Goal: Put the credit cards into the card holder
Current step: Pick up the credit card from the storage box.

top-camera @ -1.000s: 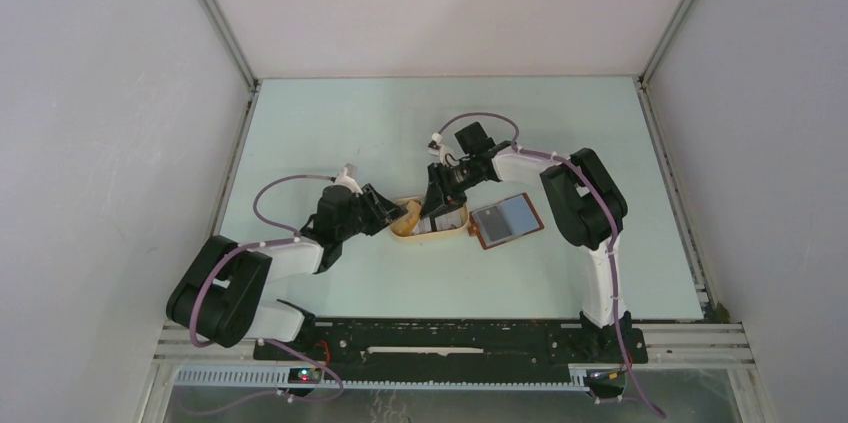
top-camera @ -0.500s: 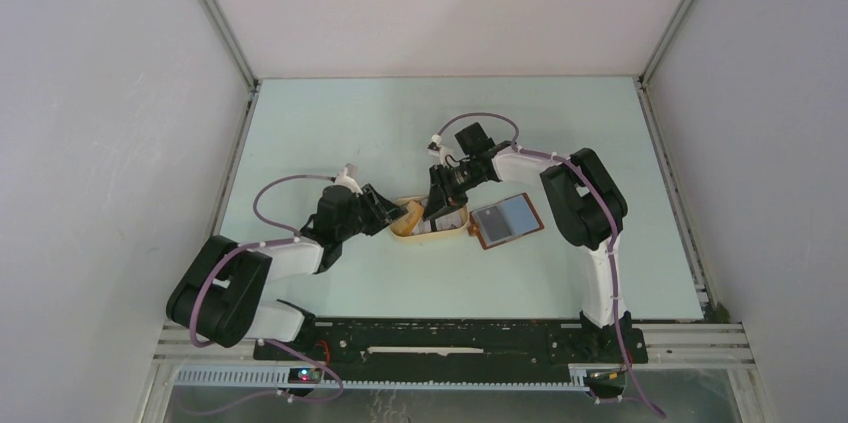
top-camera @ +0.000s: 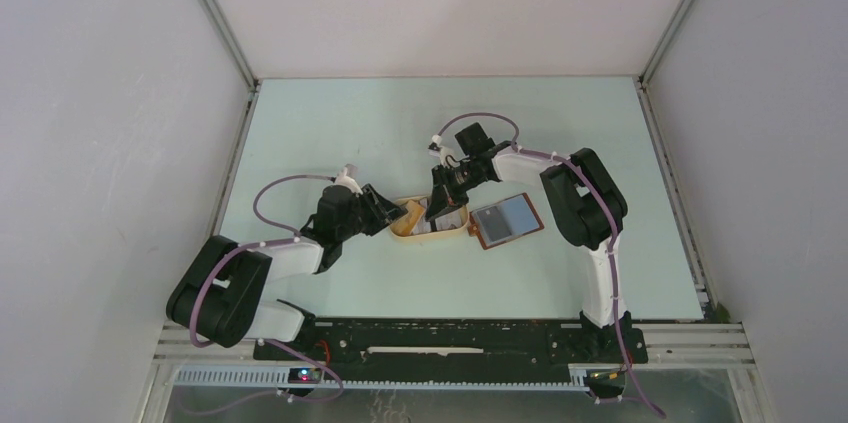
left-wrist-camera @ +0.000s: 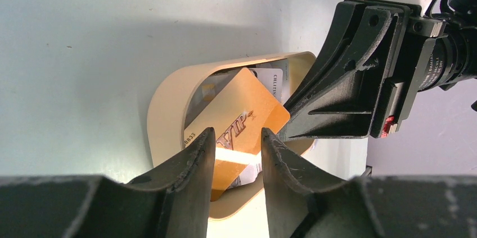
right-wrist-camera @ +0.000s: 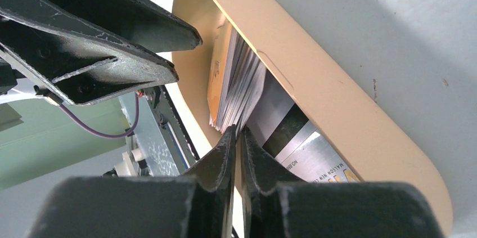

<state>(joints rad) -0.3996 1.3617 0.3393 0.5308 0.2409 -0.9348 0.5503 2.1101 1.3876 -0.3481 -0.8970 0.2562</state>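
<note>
The credit cards [right-wrist-camera: 236,80] stand on edge as a fanned stack inside the oval cream tray [right-wrist-camera: 337,97], with a silver and dark card [right-wrist-camera: 306,151] lying flat beneath them. My right gripper [right-wrist-camera: 237,131] reaches into the tray from above and is shut on the thin edge of one card in the stack. An orange VIP card [left-wrist-camera: 239,114] leans up at the front. My left gripper [left-wrist-camera: 237,132] sits at the tray's [left-wrist-camera: 163,103] left end, jaws apart, the orange card showing through the gap. The card holder [top-camera: 505,220] lies open to the right of the tray, grey pockets up.
Both grippers [top-camera: 390,211] [top-camera: 438,208] crowd over the small tray [top-camera: 405,229] in the middle of the pale table. The right arm's elbow [top-camera: 580,198] stands just right of the card holder. Grey walls enclose the table at the left, right and back.
The right gripper's jaws have closed from well apart onto a card's edge. Both arms, the tray and the card holder have stayed in place.
</note>
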